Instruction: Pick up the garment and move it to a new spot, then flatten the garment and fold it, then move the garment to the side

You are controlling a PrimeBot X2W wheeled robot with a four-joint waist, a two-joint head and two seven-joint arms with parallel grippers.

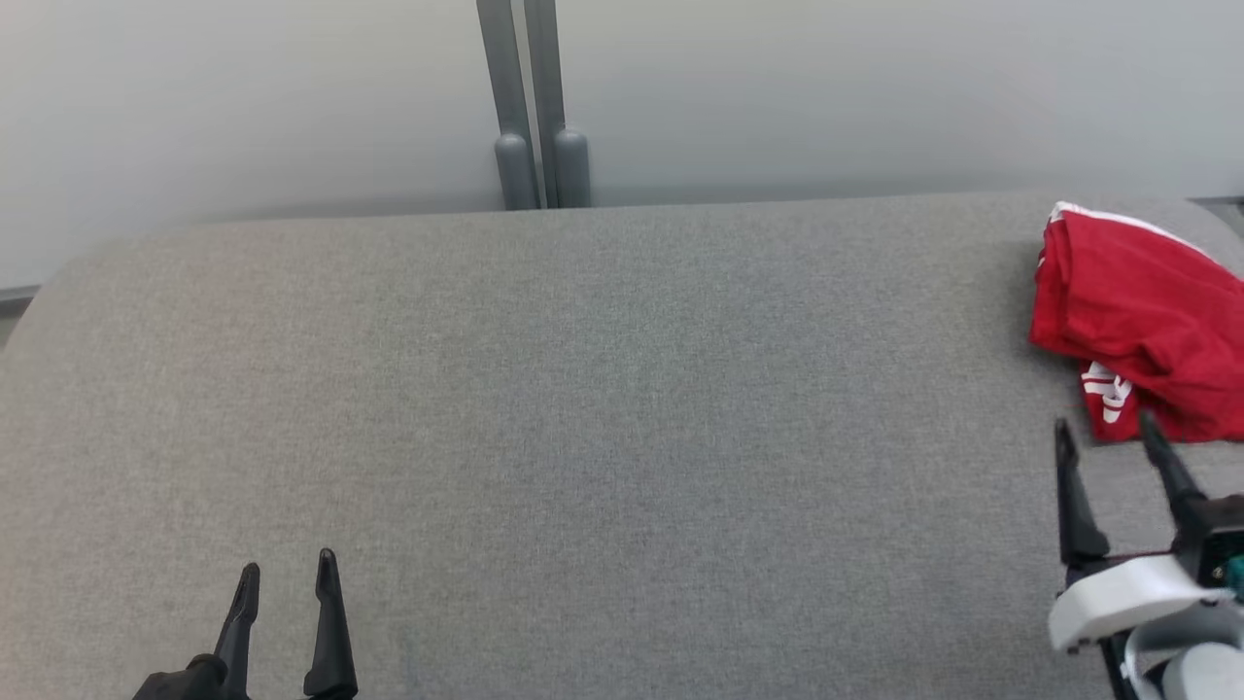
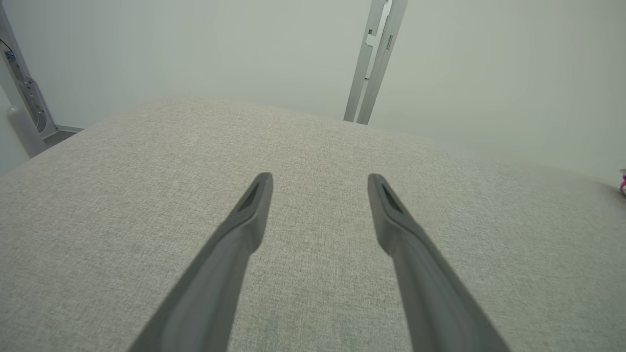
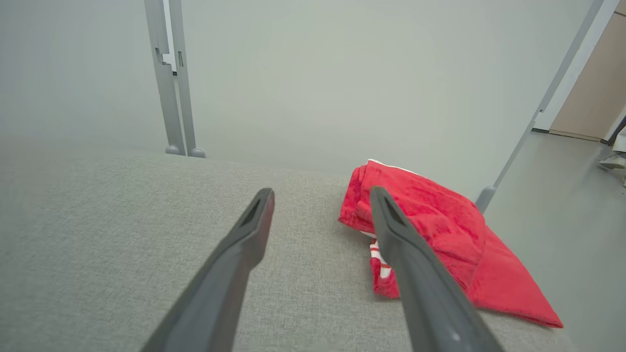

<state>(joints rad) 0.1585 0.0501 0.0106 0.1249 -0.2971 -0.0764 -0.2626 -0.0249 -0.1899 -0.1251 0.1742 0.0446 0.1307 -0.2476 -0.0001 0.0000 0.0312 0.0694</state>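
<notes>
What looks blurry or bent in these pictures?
Head view: soft even light, and the grey surface bows at its far edge. Right wrist view: the red garment is sharp, while the right end effector softens near the lens. Left wrist view: paler, washed tint.

Left gripper (image 1: 289,561), lower left: two long, tapered black fingers. Right gripper (image 1: 1105,422), lower right: matching fingers on a black base, rounded white wrist shell (image 1: 1118,595), small teal part (image 1: 1236,574) at the frame edge.

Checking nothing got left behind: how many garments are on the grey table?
1: a folded red garment at the table's right edge, ahead of the open right gripper. Anything beneath it is hidden.
</notes>
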